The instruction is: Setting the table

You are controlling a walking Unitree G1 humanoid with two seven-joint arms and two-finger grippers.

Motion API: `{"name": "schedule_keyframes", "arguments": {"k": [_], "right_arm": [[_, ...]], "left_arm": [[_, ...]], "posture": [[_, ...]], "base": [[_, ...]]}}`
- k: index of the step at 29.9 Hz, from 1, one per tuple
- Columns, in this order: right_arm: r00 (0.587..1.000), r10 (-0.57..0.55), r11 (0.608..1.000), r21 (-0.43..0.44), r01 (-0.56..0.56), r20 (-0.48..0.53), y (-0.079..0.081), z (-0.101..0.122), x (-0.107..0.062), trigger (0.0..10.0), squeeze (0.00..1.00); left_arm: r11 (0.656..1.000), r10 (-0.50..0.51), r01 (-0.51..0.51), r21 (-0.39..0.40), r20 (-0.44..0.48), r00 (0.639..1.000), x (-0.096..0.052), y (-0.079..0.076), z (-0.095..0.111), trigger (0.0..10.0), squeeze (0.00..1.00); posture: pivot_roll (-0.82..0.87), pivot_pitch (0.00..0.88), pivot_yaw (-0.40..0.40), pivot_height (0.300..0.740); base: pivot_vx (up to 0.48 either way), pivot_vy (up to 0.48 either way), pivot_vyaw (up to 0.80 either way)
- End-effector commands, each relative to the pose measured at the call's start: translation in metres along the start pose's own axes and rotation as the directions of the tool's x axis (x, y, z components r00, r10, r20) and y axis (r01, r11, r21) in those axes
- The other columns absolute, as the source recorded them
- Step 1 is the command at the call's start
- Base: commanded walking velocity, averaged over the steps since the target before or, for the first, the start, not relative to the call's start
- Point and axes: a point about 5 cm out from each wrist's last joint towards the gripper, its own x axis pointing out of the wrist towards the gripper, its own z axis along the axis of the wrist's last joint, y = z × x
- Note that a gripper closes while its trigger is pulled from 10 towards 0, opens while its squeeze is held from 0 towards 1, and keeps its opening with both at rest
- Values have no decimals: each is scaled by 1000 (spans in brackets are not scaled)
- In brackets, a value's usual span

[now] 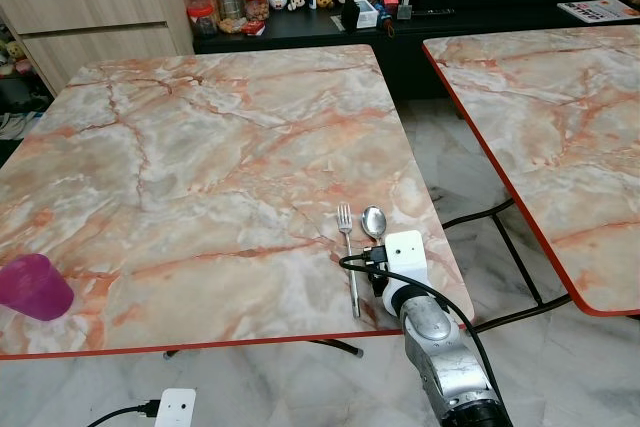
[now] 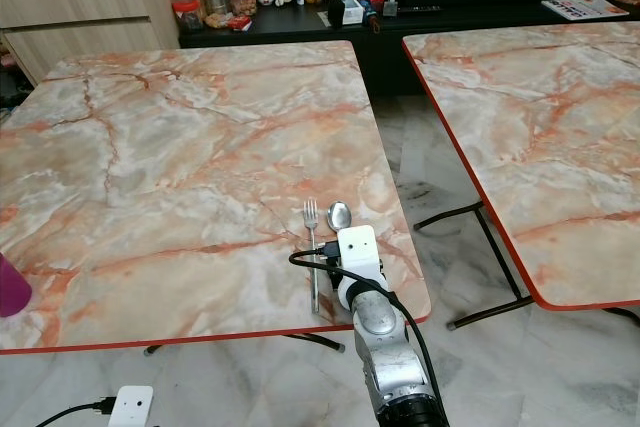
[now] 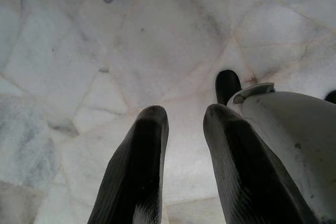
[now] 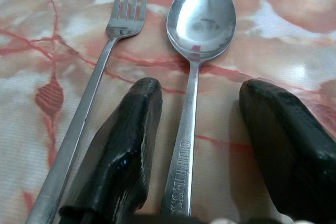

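Marble table (image 1: 200,147), right end effector (image 4: 197,129) open astride spoon (image 4: 197,45), handle end cut off.

We see a marble-patterned table (image 1: 200,147) with a red edge carrying a fork (image 1: 348,247), a spoon (image 1: 373,221) and a purple cup (image 1: 35,287). The spoon lies flat between the fingers of our right gripper (image 4: 197,150), handle towards the wrist, bowl beyond the fingertips. The fork lies parallel, just beside the spoon, outside the finger on its side. The cup stands well apart from the gripper, near the table's front edge.
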Motion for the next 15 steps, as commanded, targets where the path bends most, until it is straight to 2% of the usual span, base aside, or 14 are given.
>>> {"name": "schedule_keyframes", "arguments": {"k": [1, 2, 3, 4, 15], "right_arm": [[999, 8, 1000, 1, -8, -50, 3, -9, -1, 10000, 0], [999, 7, 1000, 1, -7, -51, 2, -9, -1, 3647, 0], [999, 6, 1000, 1, -6, -51, 2, -9, 0, 3647, 0], [999, 7, 1000, 1, -7, -51, 2, -9, 0, 0, 0], [999, 16, 1000, 5, -16, -43, 3, -7, 0, 0, 0]], "left_arm": [[1000, -11, 11, 19, -44, 999, -2, 0, -10, 10000, 0], [1000, -11, 12, 19, -46, 999, -2, 0, -10, 10000, 0], [1000, -11, 12, 19, -47, 999, -2, 0, -11, 10000, 0], [1000, -12, 13, 19, -49, 999, -2, 0, -11, 10000, 0], [999, -30, 31, 14, -64, 998, -2, -2, -12, 10000, 0]], "posture": [[6, 67, 37, 740], [6, 67, 37, 740], [6, 67, 37, 740], [6, 67, 37, 740], [6, 65, 37, 740]], "base": [[0, 0, 0], [0, 0, 0], [0, 0, 0], [0, 0, 0], [0, 0, 0]]}}
